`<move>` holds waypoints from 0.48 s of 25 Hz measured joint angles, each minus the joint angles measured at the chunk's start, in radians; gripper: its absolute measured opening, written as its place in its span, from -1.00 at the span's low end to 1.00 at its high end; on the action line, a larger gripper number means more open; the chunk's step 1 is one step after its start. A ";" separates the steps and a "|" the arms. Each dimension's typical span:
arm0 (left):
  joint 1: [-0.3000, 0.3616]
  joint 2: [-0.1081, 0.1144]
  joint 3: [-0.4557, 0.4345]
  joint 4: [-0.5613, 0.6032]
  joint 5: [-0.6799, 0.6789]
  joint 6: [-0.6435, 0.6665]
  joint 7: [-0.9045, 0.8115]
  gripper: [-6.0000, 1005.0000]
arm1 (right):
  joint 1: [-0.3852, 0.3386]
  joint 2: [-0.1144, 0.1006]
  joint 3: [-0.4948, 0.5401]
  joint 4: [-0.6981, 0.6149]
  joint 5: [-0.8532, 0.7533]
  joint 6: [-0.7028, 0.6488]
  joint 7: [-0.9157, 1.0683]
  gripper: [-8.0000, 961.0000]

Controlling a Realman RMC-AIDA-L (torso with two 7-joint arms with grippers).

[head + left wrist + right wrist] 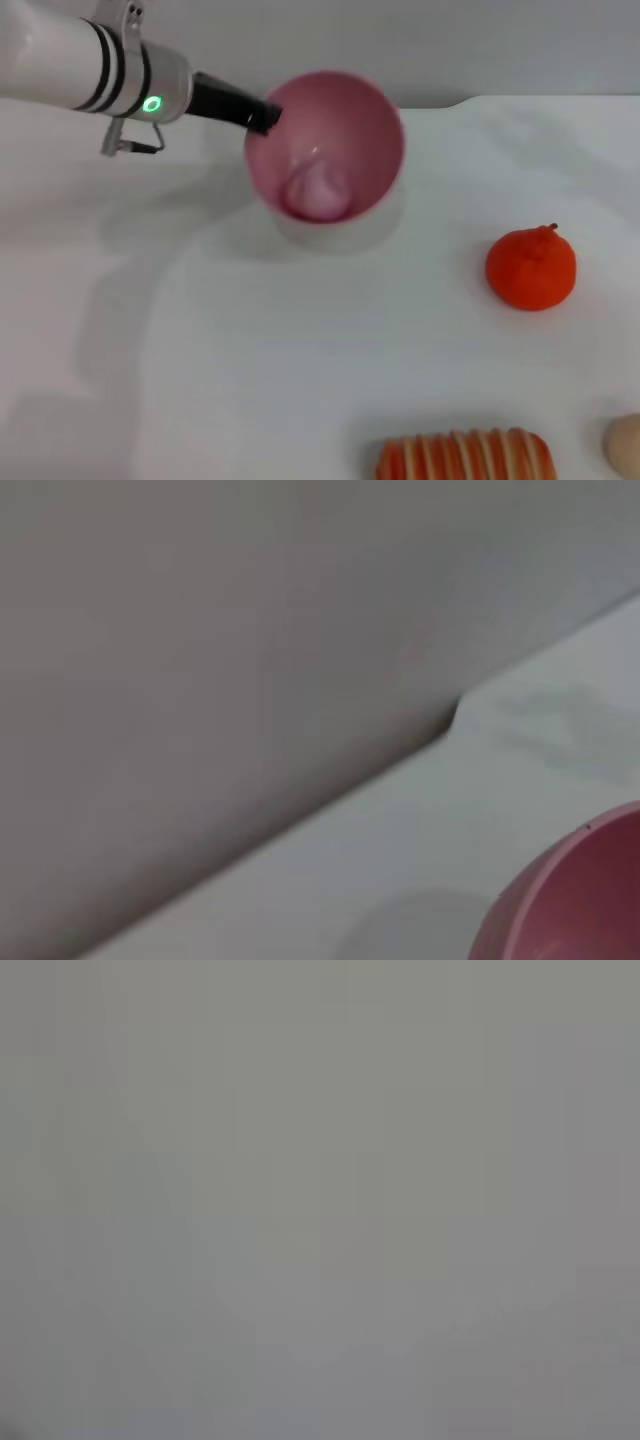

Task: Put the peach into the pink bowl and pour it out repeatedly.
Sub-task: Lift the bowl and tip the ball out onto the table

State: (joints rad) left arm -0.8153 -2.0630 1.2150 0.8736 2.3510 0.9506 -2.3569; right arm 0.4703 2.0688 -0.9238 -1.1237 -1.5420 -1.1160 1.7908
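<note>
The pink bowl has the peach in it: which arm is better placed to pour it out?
Left. The left gripper is at the pink bowl rim, apparently gripping it, with the peach inside and the bowl already tipped. The right arm appears in no view.

I am finding no readable text, label, brand or number anywhere; the only sign showing is a small glowing green ring light on my white left arm's wrist.
</note>
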 joint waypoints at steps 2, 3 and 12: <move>0.018 0.000 0.030 0.000 -0.076 -0.062 0.037 -0.90 | -0.041 -0.001 0.019 0.048 0.123 0.005 -0.092 -0.12; 0.032 0.000 0.050 0.000 -0.126 -0.097 0.068 -0.90 | -0.056 -0.001 0.027 0.067 0.160 0.003 -0.126 -0.12; 0.144 -0.005 0.295 -0.001 -0.686 -0.370 0.539 -0.90 | -0.128 -0.007 0.134 0.159 0.245 -0.002 -0.247 -0.12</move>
State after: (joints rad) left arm -0.6717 -2.0679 1.5102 0.8729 1.6648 0.5803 -1.8182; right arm 0.3419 2.0616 -0.7895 -0.9645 -1.2965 -1.1183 1.5437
